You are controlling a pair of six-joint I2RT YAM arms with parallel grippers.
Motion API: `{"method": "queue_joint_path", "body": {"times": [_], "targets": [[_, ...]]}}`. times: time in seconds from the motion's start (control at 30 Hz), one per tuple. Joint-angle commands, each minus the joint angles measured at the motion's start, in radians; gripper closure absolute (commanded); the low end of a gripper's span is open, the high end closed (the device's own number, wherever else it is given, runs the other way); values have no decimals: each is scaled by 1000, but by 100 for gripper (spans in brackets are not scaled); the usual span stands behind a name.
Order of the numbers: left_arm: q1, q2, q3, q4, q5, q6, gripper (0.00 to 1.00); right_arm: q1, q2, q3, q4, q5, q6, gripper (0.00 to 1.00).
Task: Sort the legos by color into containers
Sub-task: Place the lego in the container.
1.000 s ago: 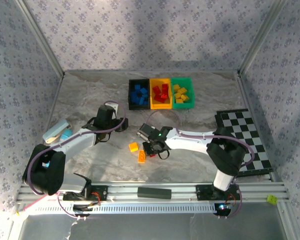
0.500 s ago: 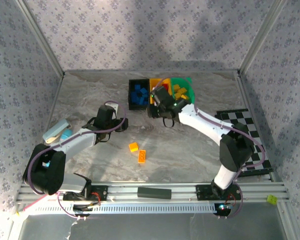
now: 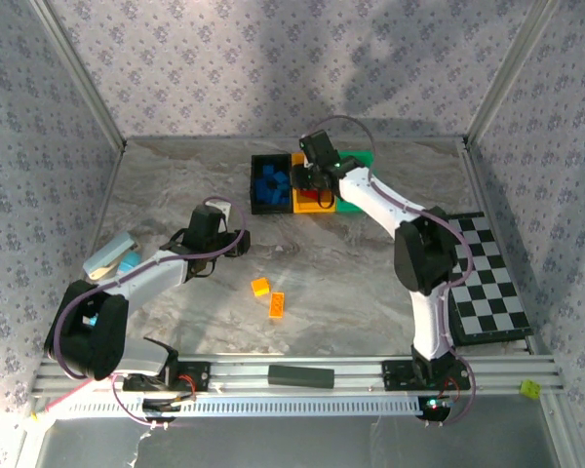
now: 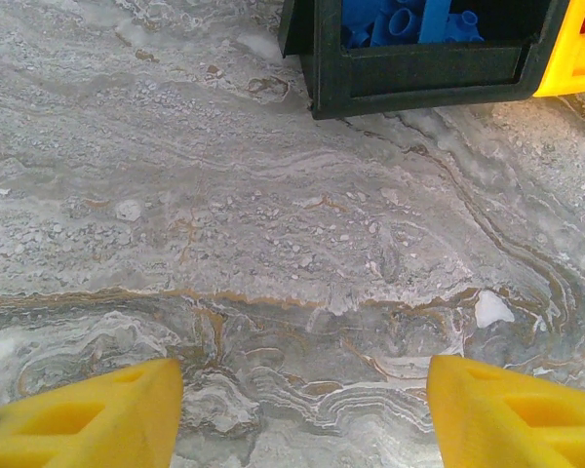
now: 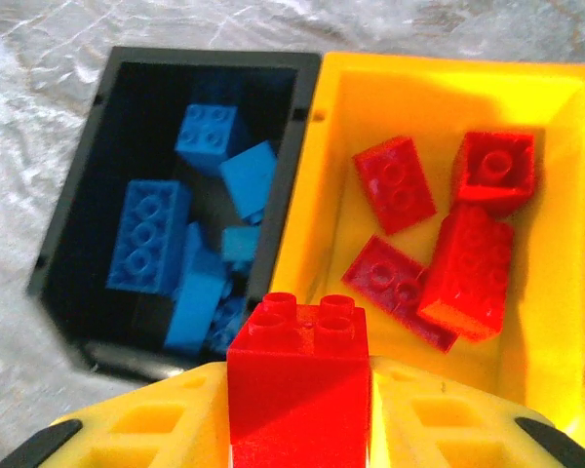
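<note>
Sitting in right tool [image 5: 297, 429] (red lego [image 5: 297, 356])

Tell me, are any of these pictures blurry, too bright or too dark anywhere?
Right wrist view: the yellow-orange bin glows bright on its right wall, while the black bin is dark inside; the red brick looks sharp. Left wrist view: the yellow fingers look a bit soft, the table crisp. Top view: grey shadows on the back wall.
</note>
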Motion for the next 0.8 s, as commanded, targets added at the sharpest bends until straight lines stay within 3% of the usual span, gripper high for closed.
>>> {"method": "queue_joint_path", "body": {"times": [0.0, 0.17, 0.4, 0.57, 0.77], "targets": [[9, -27, 5, -8, 21, -12, 33, -30, 77, 103, -58, 23, -48, 61], [9, -39, 2, -12, 12, -8, 33, -56, 166, 205, -107, -11, -57, 58], [8, -32, 1, -9, 7, -9, 33, -44, 88, 102, -57, -13, -53, 49], [9, -24, 2, -8, 6, -9, 33, 17, -69, -106, -1, -16, -54, 49], [9, -30, -5, -1, 4, -11, 33, 181, -279, -421, 13, 47, -13, 49]]}}
